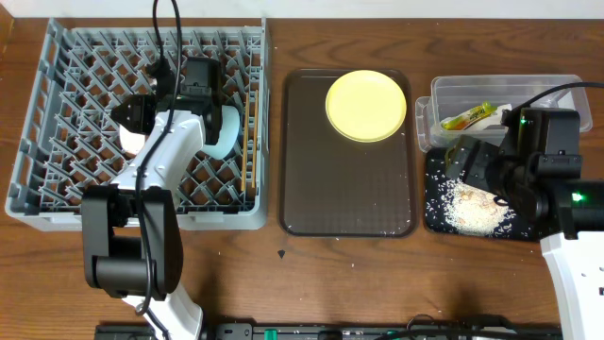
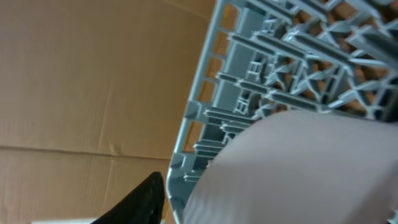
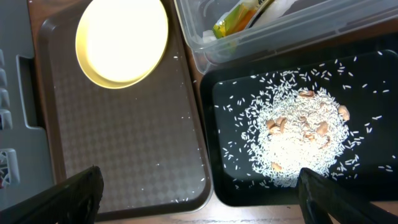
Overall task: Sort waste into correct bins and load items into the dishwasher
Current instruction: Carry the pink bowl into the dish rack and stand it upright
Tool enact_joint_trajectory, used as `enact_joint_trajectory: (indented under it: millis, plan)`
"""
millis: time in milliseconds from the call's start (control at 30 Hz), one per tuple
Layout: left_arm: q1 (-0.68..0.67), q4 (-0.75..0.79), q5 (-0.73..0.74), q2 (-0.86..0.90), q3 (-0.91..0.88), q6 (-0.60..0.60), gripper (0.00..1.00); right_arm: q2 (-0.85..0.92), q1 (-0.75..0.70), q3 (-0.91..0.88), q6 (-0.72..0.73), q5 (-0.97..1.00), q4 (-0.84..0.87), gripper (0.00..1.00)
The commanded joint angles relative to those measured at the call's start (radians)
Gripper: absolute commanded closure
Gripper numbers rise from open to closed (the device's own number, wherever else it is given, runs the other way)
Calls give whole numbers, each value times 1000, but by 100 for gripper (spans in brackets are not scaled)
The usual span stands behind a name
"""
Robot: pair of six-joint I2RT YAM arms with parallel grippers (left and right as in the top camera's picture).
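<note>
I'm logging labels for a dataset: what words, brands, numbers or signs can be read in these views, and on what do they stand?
No text can be read in any view.
Snack wrapper in the clear tub: yellow-green print, too small and blurred to read.
Grey dish rack, brown tray, yellow plate, black tray: no markings visible.

Brown tray [image 1: 344,189] mostly open; yellow plate [image 1: 366,106] occupies corner.

Rice [image 3: 298,140] heaped in black tray [image 3: 373,81] — yellow plate [image 3: 122,40] on brown tray [image 3: 124,143].
</note>
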Motion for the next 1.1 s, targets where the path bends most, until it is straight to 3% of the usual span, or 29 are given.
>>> enact_joint_trajectory:
  millis: [0,167,300,333,633,700,1000,1067]
  plan:
    - [1,0,38,13,-5,-17,53,1,-10,5,10,3,2,4]
    - [-6,0,37,11,-5,-16,52,1,-10,5,10,2,2,4]
    - [0,1,37,11,-5,-17,88,1,-10,5,10,2,1,4]
    - [2,3,36,11,-5,-22,92,1,-10,5,10,2,0,3]
    - [27,38,37,11,-5,-80,91,1,-10,5,10,-24,-2,4]
    - [27,42,45,11,-5,-80,87,1,-10,5,10,-24,-2,4]
    - [29,100,108,11,-5,-79,83,1,-10,5,10,-24,-2,4]
    - [29,95,153,11,-7,-80,76,1,-10,5,10,-24,-2,4]
